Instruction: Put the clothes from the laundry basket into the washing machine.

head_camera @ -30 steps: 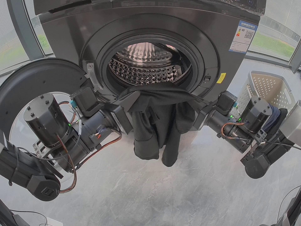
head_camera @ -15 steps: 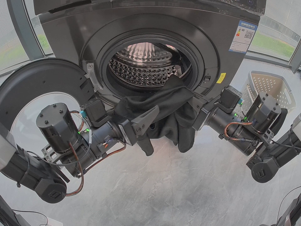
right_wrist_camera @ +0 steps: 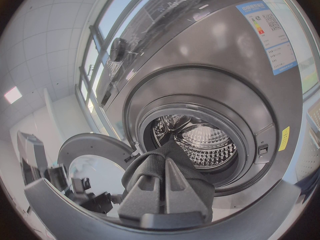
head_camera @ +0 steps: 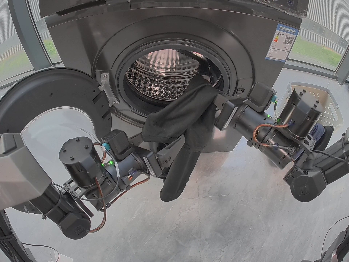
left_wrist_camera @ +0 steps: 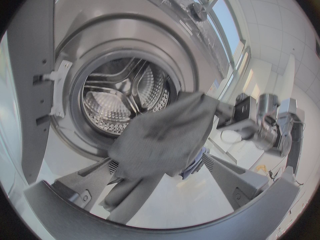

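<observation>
- Garment [head_camera: 181, 117], black and limp, runs on a slant. Its upper end sits at the lower right lip of the washing machine [head_camera: 174, 30] opening, and its body slopes down toward the robot's left. One loose tail hangs on toward the floor [head_camera: 236, 208] without reaching it.
- The right gripper [right_wrist_camera: 159, 170] has its jaws closed together on the upper end of the cloth, right at the rim of the drum [head_camera: 163, 73]. Cloth bunches over and around the jaws.
- The left gripper [left_wrist_camera: 156, 156] sits lower, outside the opening and under the middle of the cloth. Its jaws stand wide apart and grip nothing; whether the cloth rests on them or merely hangs in front cannot be told.
- The key relation is that the drum lies ahead of the right jaws and a little to their left. The held end is already at the threshold, while most of the garment's length trails outside and below the rim.
- The right arm is the nearer one to the opening, so the push inward looks like its job. The hanging part would need lifting or gathering from below, where the left jaws already are.
- The door [head_camera: 54, 91] is swung fully open to the robot's left, well apart from the cloth.
- The laundry basket [head_camera: 327, 102] stands on the floor at the robot's right, behind the right arm.
- The likely risk is that the tail drags over the rim and slides back out if only the top end goes in.
</observation>
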Controlling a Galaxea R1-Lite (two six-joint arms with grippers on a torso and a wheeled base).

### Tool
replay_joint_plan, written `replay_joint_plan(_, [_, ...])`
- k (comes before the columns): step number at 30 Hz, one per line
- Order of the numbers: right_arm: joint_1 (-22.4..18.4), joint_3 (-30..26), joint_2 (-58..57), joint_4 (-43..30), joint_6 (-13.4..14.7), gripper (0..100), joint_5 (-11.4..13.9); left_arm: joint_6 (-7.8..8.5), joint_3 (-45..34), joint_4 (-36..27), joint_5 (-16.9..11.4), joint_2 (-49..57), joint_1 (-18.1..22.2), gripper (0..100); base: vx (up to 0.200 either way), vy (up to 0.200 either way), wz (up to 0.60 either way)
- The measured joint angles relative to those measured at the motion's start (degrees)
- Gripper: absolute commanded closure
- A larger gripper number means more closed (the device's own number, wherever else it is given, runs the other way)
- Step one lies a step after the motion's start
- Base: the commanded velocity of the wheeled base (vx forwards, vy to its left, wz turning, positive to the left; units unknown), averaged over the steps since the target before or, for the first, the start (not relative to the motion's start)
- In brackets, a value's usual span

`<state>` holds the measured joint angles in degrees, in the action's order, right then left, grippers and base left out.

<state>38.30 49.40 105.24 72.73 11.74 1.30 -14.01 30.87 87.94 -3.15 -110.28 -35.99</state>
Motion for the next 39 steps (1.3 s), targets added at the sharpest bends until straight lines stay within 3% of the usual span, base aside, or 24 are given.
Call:
replay_joint_plan(8, [0.41, 2.94, -0.15, -1.49, 1.01, 100, -0.62, 0.18, -2.86, 0.84, -0.18, -3.15, 0.74, 0, 0.000, 0.000, 0.00])
replay_joint_plan(24, [-0.40, 1.51, -2.90, -1.51, 1.08, 100, -0.55, 1.04, -2.78, 0.84, -0.13, -7.42, 1.48, 0, 0.000, 0.000, 0.00])
replay_joint_plan(32, [-0.33, 1.45, -3.18, -1.38, 1.10, 100, -0.62, 2.84, -1.74, 0.85, -0.20, -11.19, 1.78, 0, 0.000, 0.000, 0.00])
replay_joint_plan(39, [0.09, 0.71, -3.69, -1.16, 1.06, 100, -0.62, 3.67, 1.85, 0.88, 0.17, -15.02, 4.95, 0, 0.000, 0.000, 0.00])
